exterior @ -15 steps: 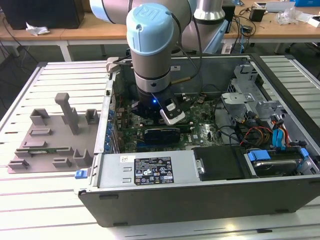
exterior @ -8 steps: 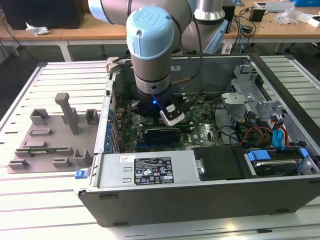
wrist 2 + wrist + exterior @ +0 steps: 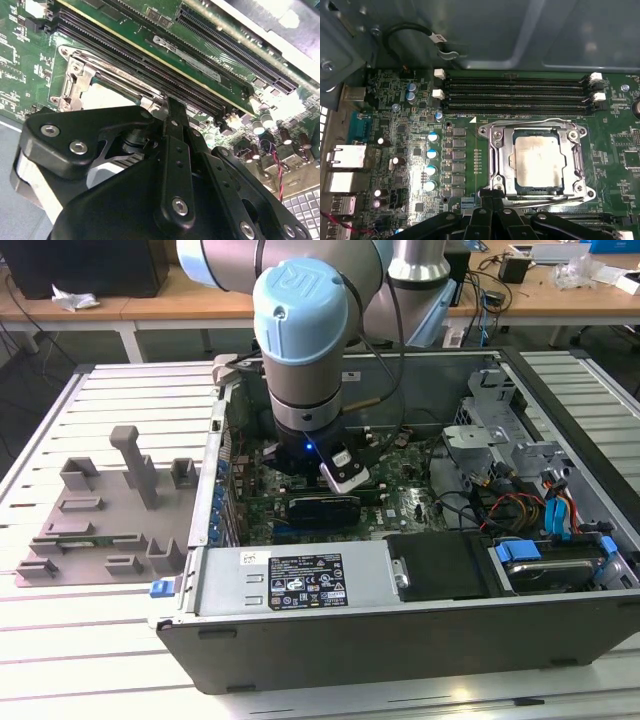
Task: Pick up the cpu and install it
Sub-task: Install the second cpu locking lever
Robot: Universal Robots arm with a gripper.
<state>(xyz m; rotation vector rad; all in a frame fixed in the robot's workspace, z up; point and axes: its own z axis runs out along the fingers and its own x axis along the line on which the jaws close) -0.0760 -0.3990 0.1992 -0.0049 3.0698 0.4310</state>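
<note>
On the exterior view's left, well apart from the gripper (image 3: 490,194), a grey moulded fixture tray (image 3: 100,530) lies on the slatted table (image 3: 120,390). Nearer in, the open computer case (image 3: 400,640) sits on the same table, and the arm (image 3: 305,340) reaches straight down into it, so the gripper hangs low over the green motherboard (image 3: 400,505). A long black expansion card (image 3: 320,508) stands just beside the gripper, and the labelled power supply (image 3: 295,580) lies beyond that card against the case's near wall. In the first wrist view the fingertips are drawn together into a narrow point with nothing between them. They sit close to the corner of the metal socket frame (image 3: 495,160); whether they touch it cannot be told. To one side of the fingertips there is a column of small blue-topped capacitors (image 3: 431,152). The cpu (image 3: 538,159) lies flat in the socket just past the fingertips, with the frame around it and its pale silvery top facing up, free of the gripper. Beyond the cpu, farther from the gripper, run four long black memory slots (image 3: 515,92) with white clips at their ends. On the exterior view's right, well away from the gripper, are the drive bays with red, black and blue cables (image 3: 520,505).
</note>
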